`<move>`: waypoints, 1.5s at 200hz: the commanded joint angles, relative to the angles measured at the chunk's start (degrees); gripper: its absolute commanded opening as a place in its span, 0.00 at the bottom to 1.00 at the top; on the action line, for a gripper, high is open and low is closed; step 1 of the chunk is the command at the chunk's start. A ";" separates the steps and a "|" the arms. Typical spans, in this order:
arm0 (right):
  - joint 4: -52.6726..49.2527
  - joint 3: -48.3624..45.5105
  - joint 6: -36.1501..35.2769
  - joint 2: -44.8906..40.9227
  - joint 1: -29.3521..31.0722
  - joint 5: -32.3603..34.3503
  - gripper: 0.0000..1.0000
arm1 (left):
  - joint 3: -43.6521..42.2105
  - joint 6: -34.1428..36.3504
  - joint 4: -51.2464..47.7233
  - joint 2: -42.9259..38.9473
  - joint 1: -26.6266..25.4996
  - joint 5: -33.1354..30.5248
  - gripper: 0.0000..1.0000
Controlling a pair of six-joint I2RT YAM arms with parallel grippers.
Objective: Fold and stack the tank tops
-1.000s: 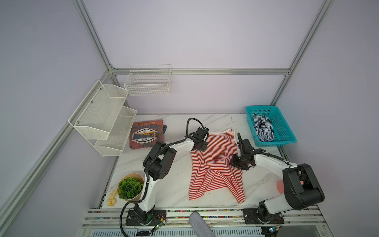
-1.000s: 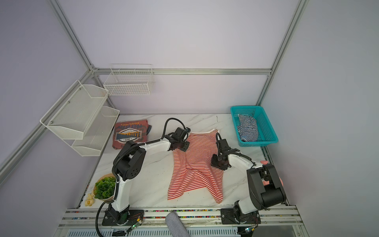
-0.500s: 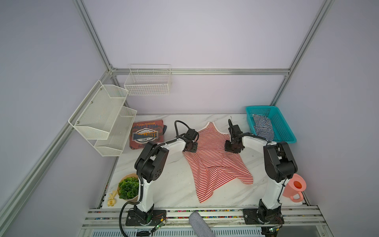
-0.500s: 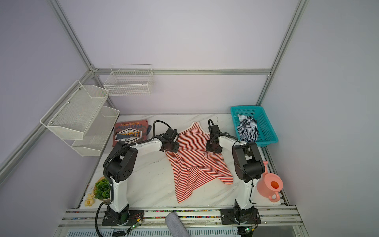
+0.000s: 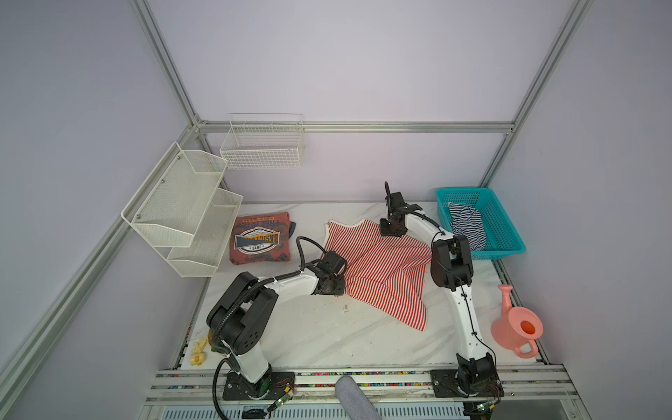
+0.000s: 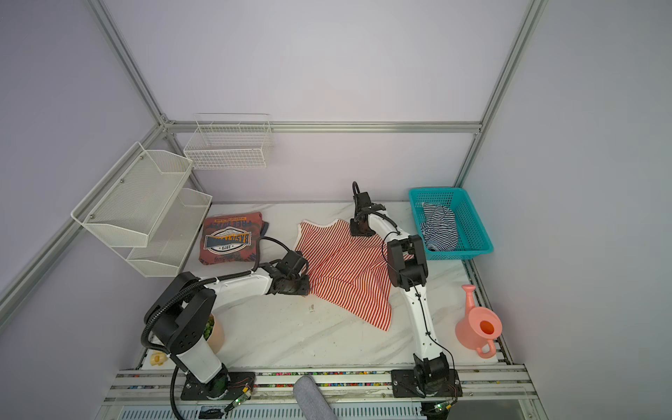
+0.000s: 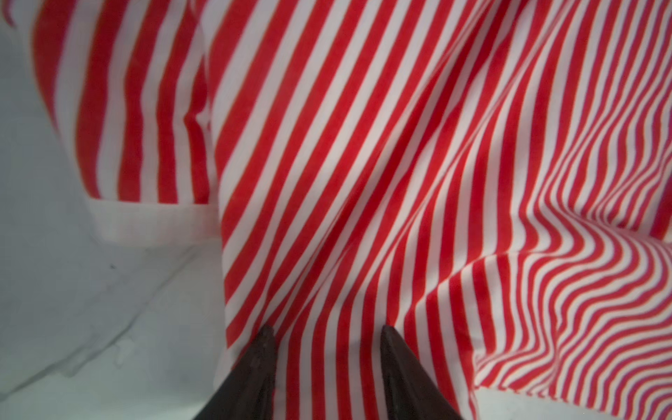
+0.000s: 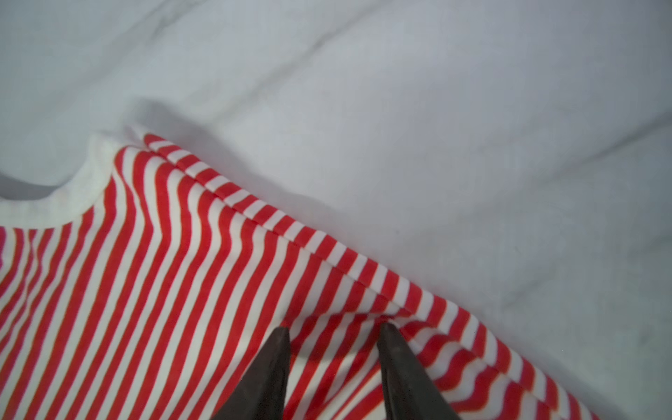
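The red-and-white striped tank top lies spread on the marble table, also seen in the other top view. My left gripper is at its left near edge. In the left wrist view this gripper has its jaws apart, with both tips down on the striped cloth. My right gripper is at the top's far corner. In the right wrist view it is open too, its tips on puckered cloth by the hem. The navy-and-white striped tank top lies bunched in the teal basket.
A folded rust-red garment with a badge print lies at the back left. White mesh shelves and a wire basket hang on the left and back walls. A pink watering can stands at the right, a plant pot at the front left.
The red striped top has turned and spread wider. My right gripper moved toward the back with the far corner. My left gripper moved nearer along the left edge.
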 commanded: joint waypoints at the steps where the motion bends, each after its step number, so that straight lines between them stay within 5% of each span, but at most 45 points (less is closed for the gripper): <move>1: -7.60 3.86 -4.41 8.46 -0.01 -2.74 0.46 | 0.28 -4.02 -11.95 -1.37 -0.97 -0.07 0.55; 40: -5.46 3.81 -6.08 3.38 1.79 -4.50 0.50 | 10.66 -3.25 -19.84 -9.43 -0.93 -9.17 0.77; 92: 5.18 -19.46 -3.65 -17.48 11.74 -2.97 0.54 | 11.52 -3.16 -26.48 -24.07 0.08 -20.27 0.76; 154: 4.75 -26.47 2.46 -19.25 26.82 1.16 0.54 | 3.12 -4.55 -27.22 -35.43 4.28 -23.53 0.68; 210: 4.20 -31.32 8.09 -20.58 24.52 7.89 0.55 | 2.57 -3.21 -24.36 -28.80 5.07 -21.37 0.67; 270: 7.93 -29.55 8.91 -23.07 20.13 1.34 0.56 | 1.01 -4.37 -17.33 -14.47 5.22 -14.73 0.56; 300: 8.89 -28.78 8.71 -22.74 20.12 -3.29 0.56 | 5.55 -3.98 -15.50 -8.33 5.40 -16.81 0.56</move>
